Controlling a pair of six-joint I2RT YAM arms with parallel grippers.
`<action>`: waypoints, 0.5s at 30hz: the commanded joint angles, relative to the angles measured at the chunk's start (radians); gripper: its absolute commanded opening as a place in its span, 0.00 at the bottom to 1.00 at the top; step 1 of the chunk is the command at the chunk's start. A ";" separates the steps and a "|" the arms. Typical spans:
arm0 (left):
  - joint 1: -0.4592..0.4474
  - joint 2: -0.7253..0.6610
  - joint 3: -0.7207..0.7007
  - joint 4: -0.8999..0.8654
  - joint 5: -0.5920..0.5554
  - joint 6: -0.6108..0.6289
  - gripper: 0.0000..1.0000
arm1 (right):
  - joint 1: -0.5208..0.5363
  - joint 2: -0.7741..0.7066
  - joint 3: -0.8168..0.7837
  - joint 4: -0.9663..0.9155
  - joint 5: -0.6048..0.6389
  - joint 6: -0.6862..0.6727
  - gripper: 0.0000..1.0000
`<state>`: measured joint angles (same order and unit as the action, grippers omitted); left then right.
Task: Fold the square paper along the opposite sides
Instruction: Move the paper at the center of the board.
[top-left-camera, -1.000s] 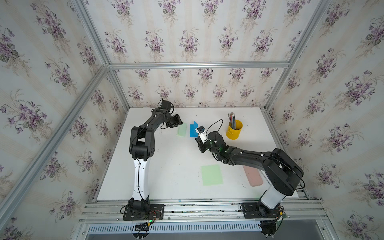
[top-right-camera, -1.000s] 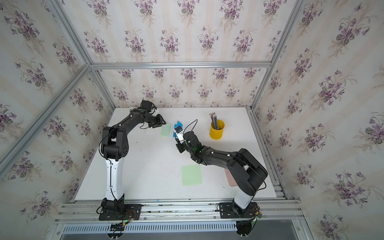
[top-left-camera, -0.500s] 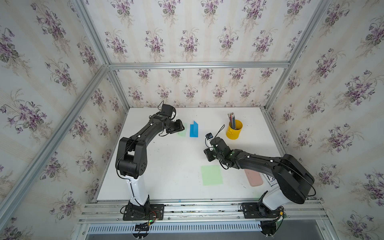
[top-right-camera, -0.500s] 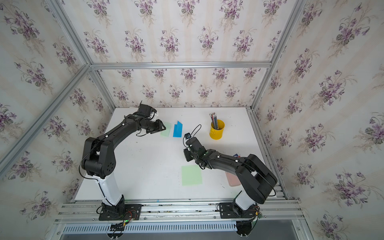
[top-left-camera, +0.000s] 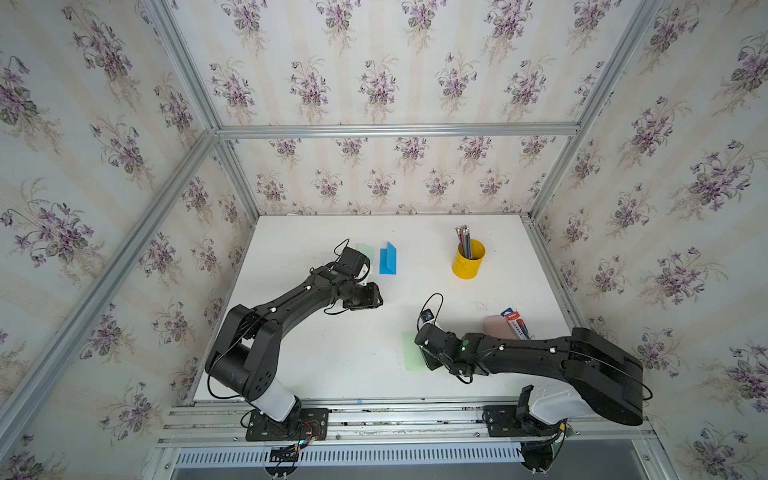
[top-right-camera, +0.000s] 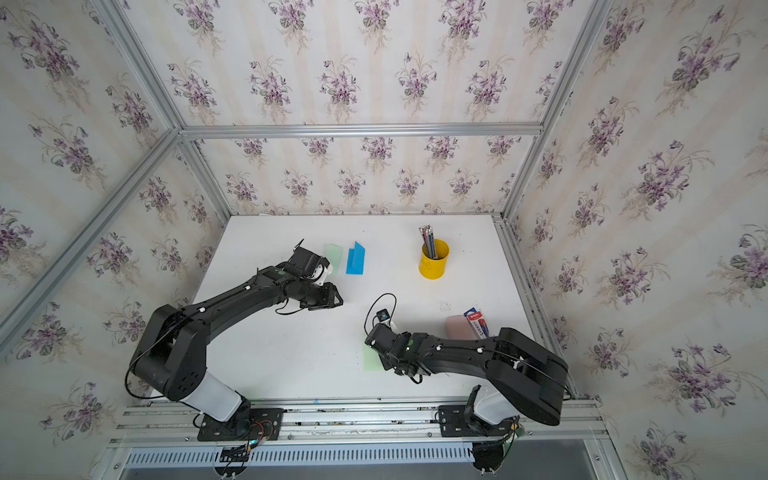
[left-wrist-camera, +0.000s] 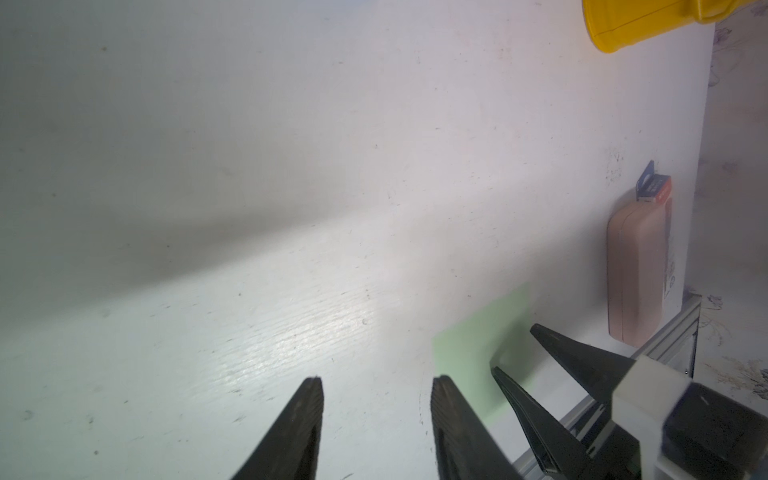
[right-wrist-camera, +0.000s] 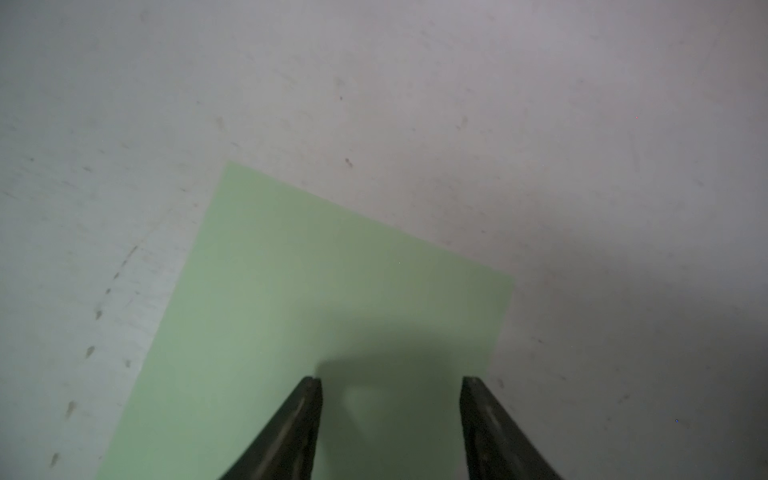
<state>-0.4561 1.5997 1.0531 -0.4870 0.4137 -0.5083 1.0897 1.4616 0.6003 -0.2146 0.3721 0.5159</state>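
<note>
The square paper (right-wrist-camera: 332, 291) is a light green sheet lying flat on the white table, near the front middle in both top views (top-left-camera: 410, 353) (top-right-camera: 371, 360). My right gripper (right-wrist-camera: 390, 380) hovers low over its right part, open, with nothing between the fingers. From above, the right gripper (top-left-camera: 430, 360) hides much of the sheet. My left gripper (left-wrist-camera: 376, 380) is open and empty over bare table. It sits left of and behind the paper, near the table's middle (top-left-camera: 376, 297). The left wrist view shows the paper (left-wrist-camera: 478, 332) and the right gripper's fingers (left-wrist-camera: 519, 399) over it.
A folded blue paper (top-left-camera: 387, 259) and a pale green folded one (top-left-camera: 366, 249) lie at the back, behind the left wrist. A yellow cup of pencils (top-left-camera: 468, 259) stands back right. A pink case (top-left-camera: 498, 326) and a blue-red packet (top-left-camera: 515, 323) lie by the right arm.
The right arm swung from beside the blue paper toward the front, over the green sheet, and its jaws opened. The left arm drew back from the pale green paper toward the table's middle.
</note>
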 joint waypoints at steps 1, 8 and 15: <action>-0.001 -0.012 -0.021 0.026 0.010 -0.001 0.48 | 0.010 0.046 0.006 -0.014 0.070 0.055 0.59; -0.001 -0.022 -0.057 0.041 0.012 -0.001 0.49 | -0.018 0.180 0.097 0.145 0.036 -0.050 0.60; -0.001 0.014 -0.053 0.046 0.041 -0.004 0.49 | -0.105 0.193 0.224 0.240 -0.074 -0.173 0.59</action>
<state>-0.4576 1.6005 0.9928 -0.4564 0.4316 -0.5083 1.0035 1.6730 0.7815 -0.0132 0.3523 0.4145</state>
